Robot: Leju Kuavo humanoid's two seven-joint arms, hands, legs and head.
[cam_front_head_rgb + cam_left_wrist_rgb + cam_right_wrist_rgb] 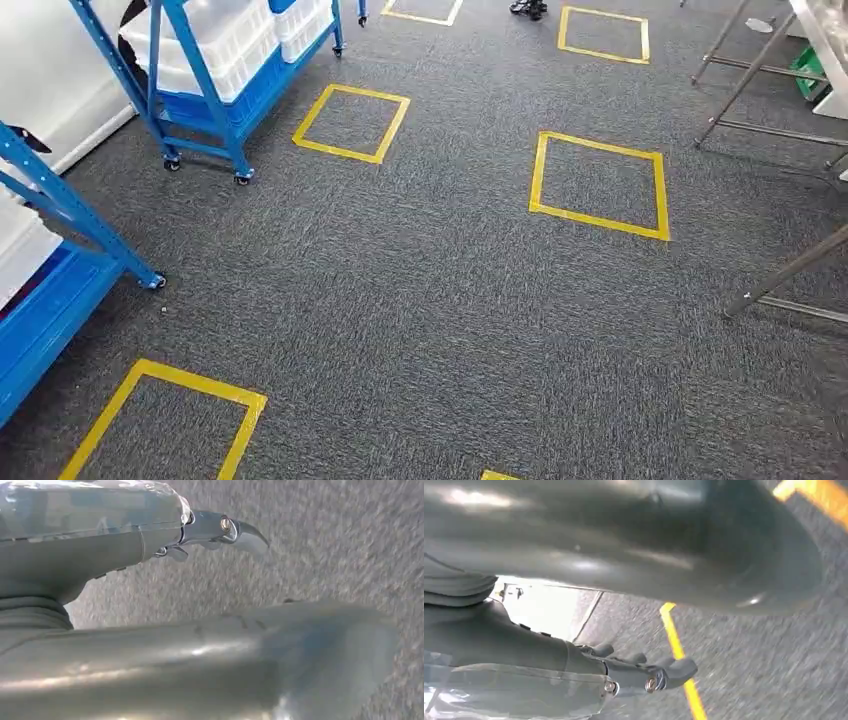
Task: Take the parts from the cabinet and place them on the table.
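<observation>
While the head view is pointed down at the grey carpet [450, 330], no part is seen in either hand, so the step in hand is judged to be the walk to the cabinet, before any picking. A blue rack [215, 90] on castors, loaded with white bins [235, 35], is seen at about 11 o'clock, and a second blue rack [50, 270] is cut by the picture edge at 9 o'clock. Whether one of them is the cabinet meant by the task cannot be told, and the parts themselves cannot be made out. Metal table legs [750, 80] are seen at 2 o'clock and more at 3 o'clock, well apart from the racks. Yellow tape squares [600, 185] are marked on the carpet between them. The left hand [215, 532] is seen hanging over the carpet with its fingers stretched out and nothing held. The right hand [644, 672] is likewise released, fingers apart, above a yellow tape line [679, 650]. For the next move, a turn toward the racks at 10 to 11 o'clock is probably needed, and an arm must then be raised to a shelf. Both wrist pictures are blurred, so fine detail of the fingers is not claimed.
</observation>
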